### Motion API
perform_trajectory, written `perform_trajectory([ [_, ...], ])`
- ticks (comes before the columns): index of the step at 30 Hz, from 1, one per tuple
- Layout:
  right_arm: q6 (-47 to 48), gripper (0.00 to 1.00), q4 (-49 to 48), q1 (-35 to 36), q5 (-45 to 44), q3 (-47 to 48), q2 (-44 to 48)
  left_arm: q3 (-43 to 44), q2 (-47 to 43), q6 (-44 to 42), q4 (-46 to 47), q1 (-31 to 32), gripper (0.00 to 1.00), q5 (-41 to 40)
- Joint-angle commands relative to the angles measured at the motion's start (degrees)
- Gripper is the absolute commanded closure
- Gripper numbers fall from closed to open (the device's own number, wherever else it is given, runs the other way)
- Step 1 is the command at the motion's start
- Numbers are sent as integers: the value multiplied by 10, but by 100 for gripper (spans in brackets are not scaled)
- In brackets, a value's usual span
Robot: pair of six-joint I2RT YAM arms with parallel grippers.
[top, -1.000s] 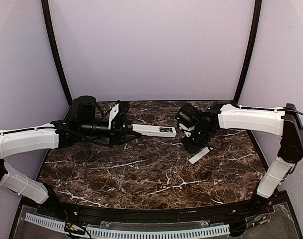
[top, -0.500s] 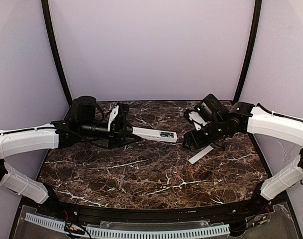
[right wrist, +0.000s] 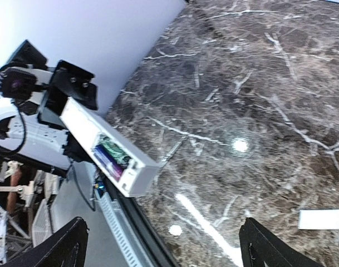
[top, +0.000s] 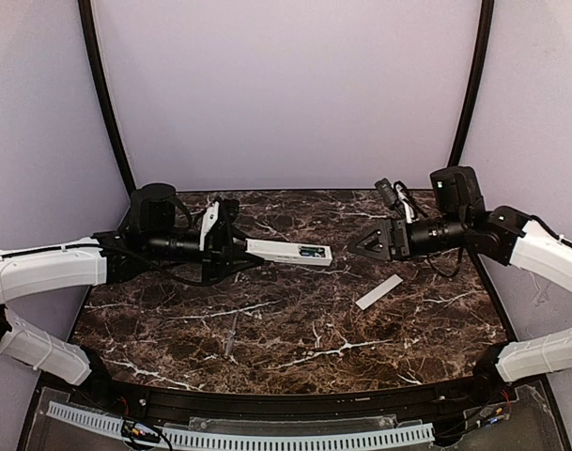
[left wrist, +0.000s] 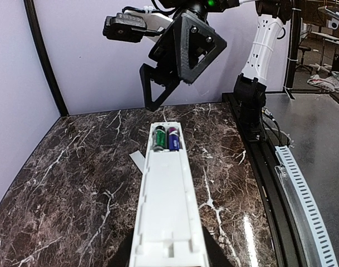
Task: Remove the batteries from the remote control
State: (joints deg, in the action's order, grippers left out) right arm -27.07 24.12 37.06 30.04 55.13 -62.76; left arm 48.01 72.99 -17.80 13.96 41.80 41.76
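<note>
White remote control (top: 287, 251) pinched at its left end by left gripper (top: 249, 250), batteries (left wrist: 167, 138) showing at its right end, right gripper (top: 359, 246) spread wide, empty, just right of it

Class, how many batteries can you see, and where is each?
2: a green battery and a purple battery, side by side in the open compartment of the remote control.

Robot lab booth: marble table (top: 295, 329), plain lilac walls (top: 286, 94).

White-shelled arms (top: 51, 268) with black joints, thin black cables, and black triangular-framed claws (top: 363, 246)
</note>
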Motion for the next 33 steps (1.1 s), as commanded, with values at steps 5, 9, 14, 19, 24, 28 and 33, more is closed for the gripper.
perform_trajectory([
  [5, -148, 6, -234, -2, 205, -53, -28, -28, -40, -32, 59, 4, 100, 3],
  [9, -181, 9, -296, 1, 210, -60, -47, -34, -49, -37, 65, 4, 99, 4],
  [14, -217, 13, -350, 15, 207, -64, -70, -33, -50, -31, 68, 5, 100, 11],
  [19, -237, 17, -386, 29, 201, -61, -93, -33, -50, -23, 75, 5, 100, 14],
  [24, -244, 24, -405, 47, 205, -52, -117, -33, -51, -18, 78, 6, 100, 16],
  [28, -252, 31, -422, 59, 210, -46, -128, -33, -53, -19, 78, 6, 100, 13],
  [33, -257, 42, -430, 65, 211, -42, -134, -34, -53, -19, 78, 6, 100, 12],
])
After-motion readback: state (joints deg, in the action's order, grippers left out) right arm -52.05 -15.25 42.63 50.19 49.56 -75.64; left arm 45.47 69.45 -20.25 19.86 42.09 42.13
